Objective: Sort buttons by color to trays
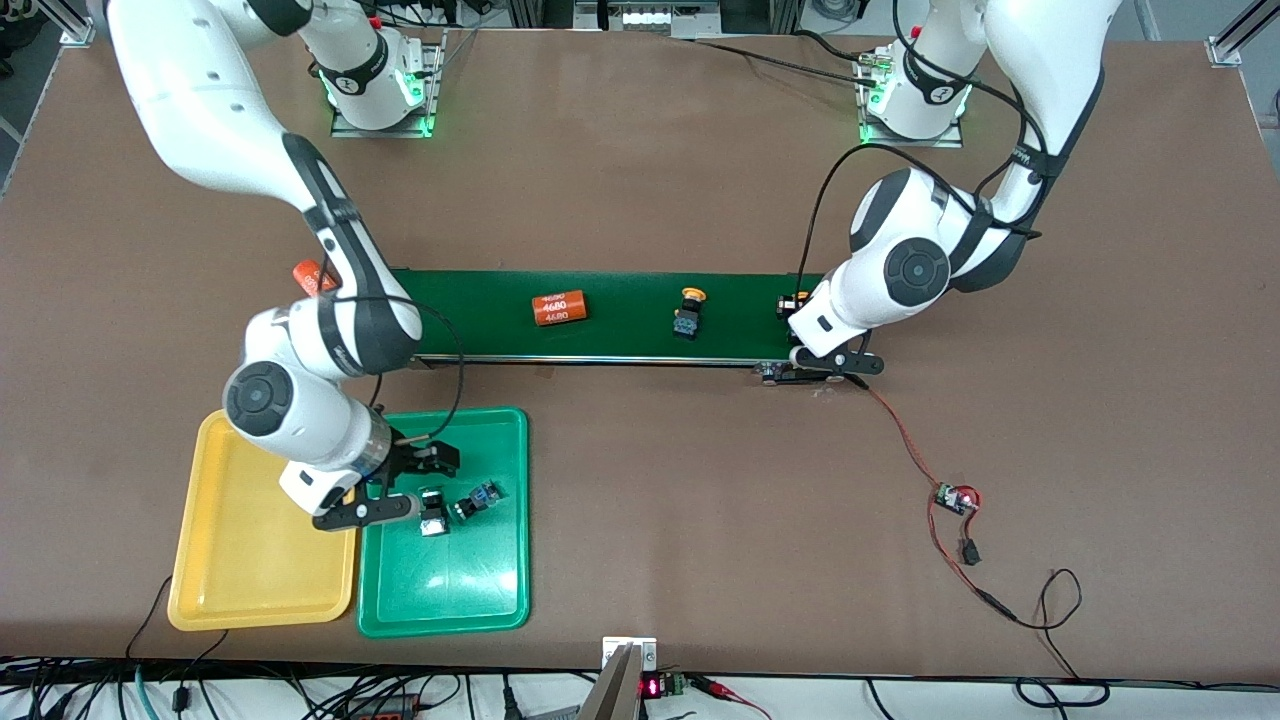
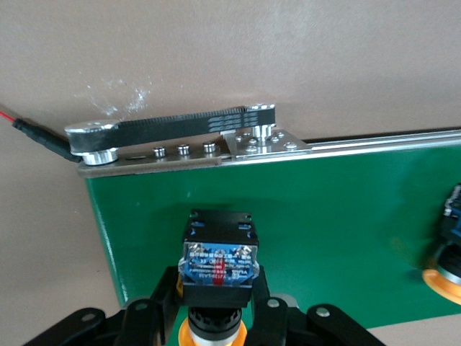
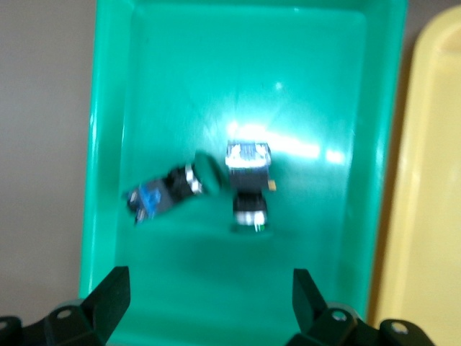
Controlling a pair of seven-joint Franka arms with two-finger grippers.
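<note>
Right gripper point(image 1: 400, 485) hangs over the green tray point(image 1: 500, 590), fingers spread wide with nothing between them. Two green-capped buttons lie in that tray beneath it: one point(image 1: 433, 512) directly below the fingers, the other point(image 1: 478, 499) just beside it toward the left arm's end, the pair touching or nearly so in the right wrist view. The yellow tray point(image 1: 250, 580) sits against the green tray at the right arm's end of the table and holds nothing.

Left gripper point(image 2: 216, 328) is at the left arm's end of the belt point(image 1: 620, 335), fingers closed on a yellow-capped button point(image 2: 216, 259), its black-and-blue body showing between them and the cap at the fingertips. A second yellow-capped button point(image 1: 688, 312) lies on the belt, near the first toward the right arm's end.

One orange cylinder point(image 1: 560, 308) lies on the belt farther along toward the right arm. Another point(image 1: 308, 275) shows partly at the belt's end, hidden in part by the right arm.
</note>
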